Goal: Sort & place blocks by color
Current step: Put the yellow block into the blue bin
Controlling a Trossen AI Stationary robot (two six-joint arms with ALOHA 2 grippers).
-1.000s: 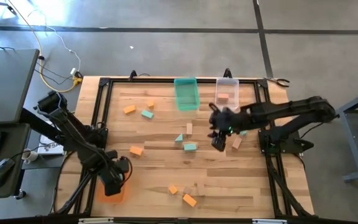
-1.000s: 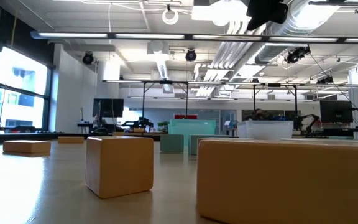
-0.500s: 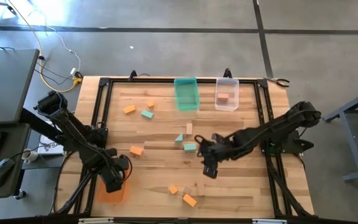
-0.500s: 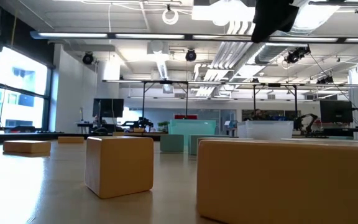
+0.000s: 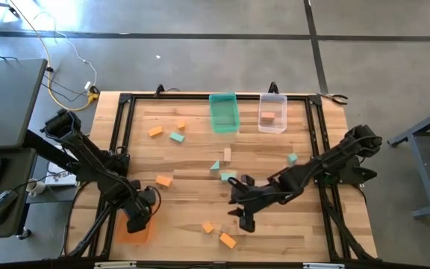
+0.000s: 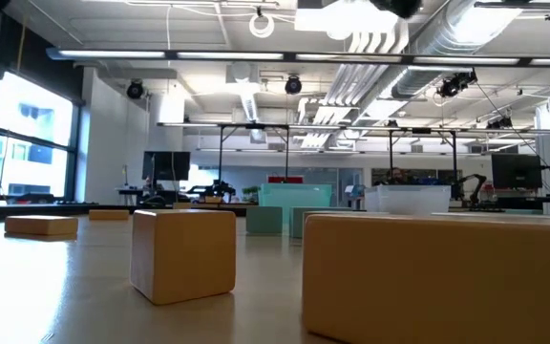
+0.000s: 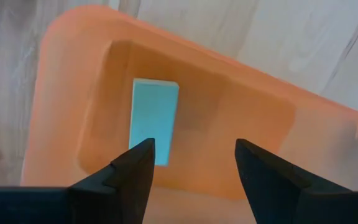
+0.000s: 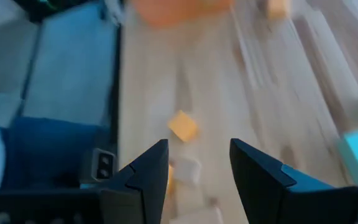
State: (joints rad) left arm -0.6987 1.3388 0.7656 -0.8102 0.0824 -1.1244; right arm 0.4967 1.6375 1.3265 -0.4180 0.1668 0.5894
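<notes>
Small orange, teal and tan blocks lie scattered over the wooden table [image 5: 192, 202]. My left gripper [image 5: 137, 221] hangs open over the orange bin [image 5: 131, 233] at the near left corner, fingers pointing down. A teal block [image 7: 155, 121] lies flat on that bin's floor [image 7: 229, 118], below the fingers and clear of them. My right gripper [image 5: 243, 218] is open and slants down over the near middle of the table. Below it lie an orange block [image 8: 183, 126] and a tan block [image 8: 187, 169]; nothing is between its fingers.
A teal bin [image 5: 225, 112] and a clear bin [image 5: 272, 112] holding one block stand at the far edge. Loose blocks lie near the front [image 5: 228, 240] and in the left half [image 5: 163, 181]. Black rails [image 5: 325, 202] frame the table. Two large-looking blocks [image 6: 182, 253] fill the low view.
My right gripper has swept from beside the clear bin toward the near edge and the left, sinking and tipping further downward, and now hangs over the blocks near the front. No block has visibly moved.
</notes>
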